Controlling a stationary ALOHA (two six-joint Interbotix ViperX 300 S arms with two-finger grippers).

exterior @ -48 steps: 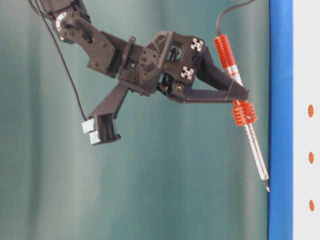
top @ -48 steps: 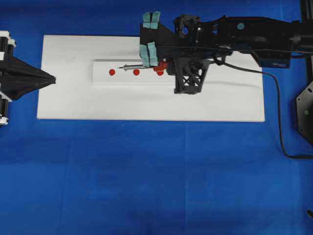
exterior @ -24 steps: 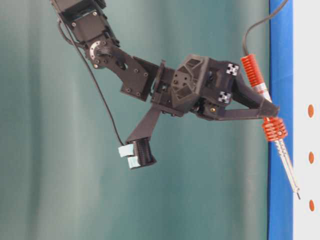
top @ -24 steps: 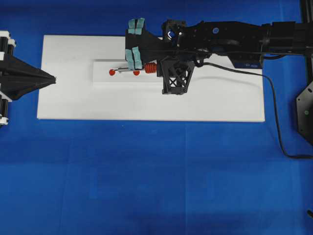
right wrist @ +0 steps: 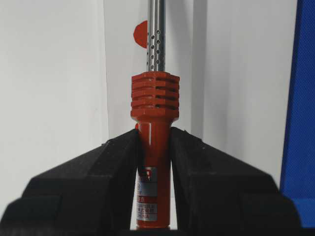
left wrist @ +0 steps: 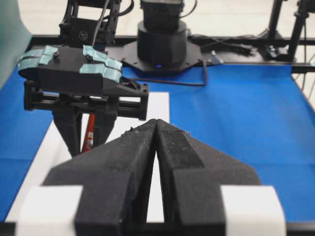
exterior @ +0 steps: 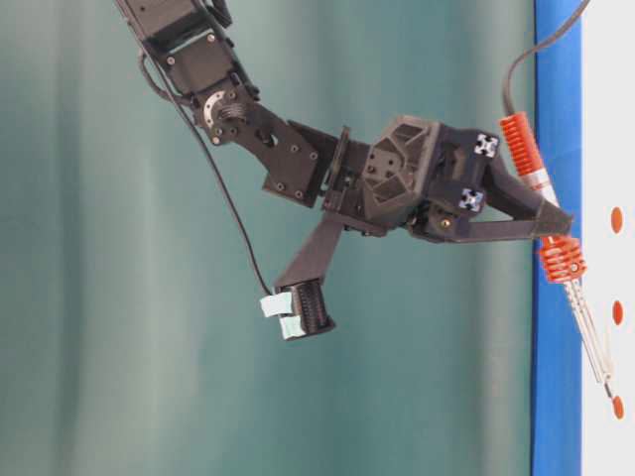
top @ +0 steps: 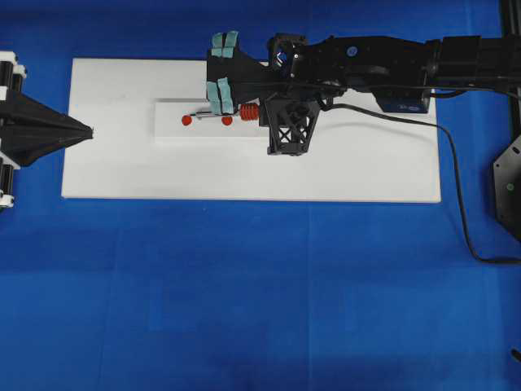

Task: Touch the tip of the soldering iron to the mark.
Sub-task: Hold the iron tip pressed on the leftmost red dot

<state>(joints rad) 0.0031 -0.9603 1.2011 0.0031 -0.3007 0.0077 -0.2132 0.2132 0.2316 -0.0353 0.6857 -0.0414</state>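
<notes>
Near the top middle of the overhead view, the right gripper (top: 244, 112) held the soldering iron (top: 218, 116) over a white board (top: 358, 171). Its two black jaws were squeezed tight on the red-orange handle, as the right wrist view showed plainly. The iron pointed toward the left of the frame, along a raised white strip (top: 171, 134) with round red marks on it. The tip sat right by the far left mark (top: 186, 120). In the table-level view the tip (exterior: 608, 389) was low on the right edge, just beside a red mark (exterior: 618, 407). I could not tell if it really touched.

To do this step well, I thought the arm should come down slowly and softly. The tip was thin and pointy, so a hard push could bend it or make it slide off the mark. The grip should stay firm so the iron does not twist.

The handle looked like smooth plastic with a ribbed collar. The shaft was shiny metal with tiny holes. The board looked flat and dull, and the cloth around it was bright blue.

The left gripper (left wrist: 156, 142) waited at the left edge of the overhead view, its rough black jaws pressed together on nothing.
</notes>
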